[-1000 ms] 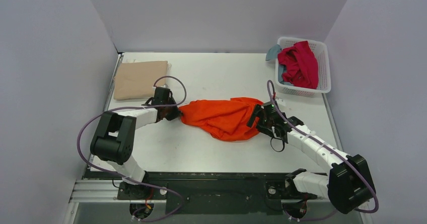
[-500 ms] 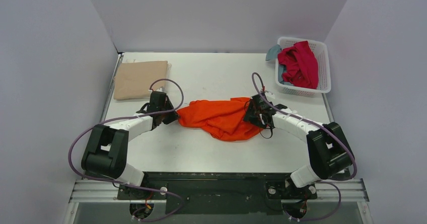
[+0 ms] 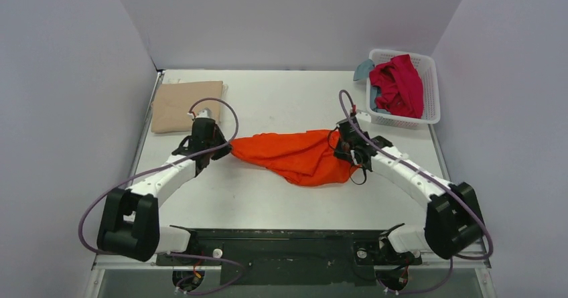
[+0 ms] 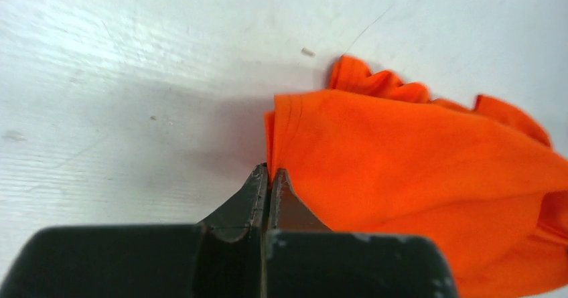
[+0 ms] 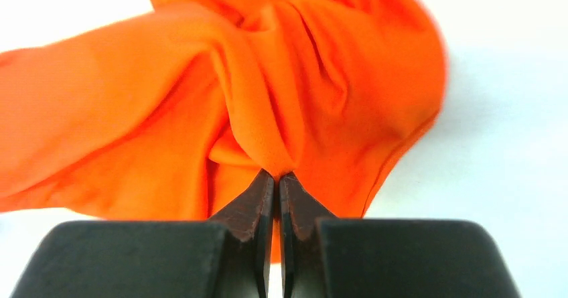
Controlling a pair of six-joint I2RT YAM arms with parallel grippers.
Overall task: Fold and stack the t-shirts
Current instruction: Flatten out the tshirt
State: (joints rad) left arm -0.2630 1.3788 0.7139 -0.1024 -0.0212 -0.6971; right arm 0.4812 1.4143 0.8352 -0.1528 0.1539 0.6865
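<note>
An orange t-shirt (image 3: 295,154) lies crumpled and stretched across the middle of the table. My left gripper (image 3: 224,149) is shut on its left corner; in the left wrist view the closed tips (image 4: 269,172) pinch the edge of the orange cloth (image 4: 415,164). My right gripper (image 3: 341,149) is shut on a fold at the shirt's right end; the right wrist view shows the tips (image 5: 276,175) pinching bunched orange cloth (image 5: 201,97). A tan t-shirt (image 3: 185,105) lies folded flat at the back left. A red t-shirt (image 3: 398,84) and a grey-blue one (image 3: 364,69) sit in the basket.
A white lattice basket (image 3: 430,90) stands at the back right corner of the table. Grey walls close in the table on three sides. Purple cables loop from both arms above the table surface (image 3: 288,97).
My right gripper moved in to the shirt's right end and shut on a fold. The left gripper lifted its corner.
</note>
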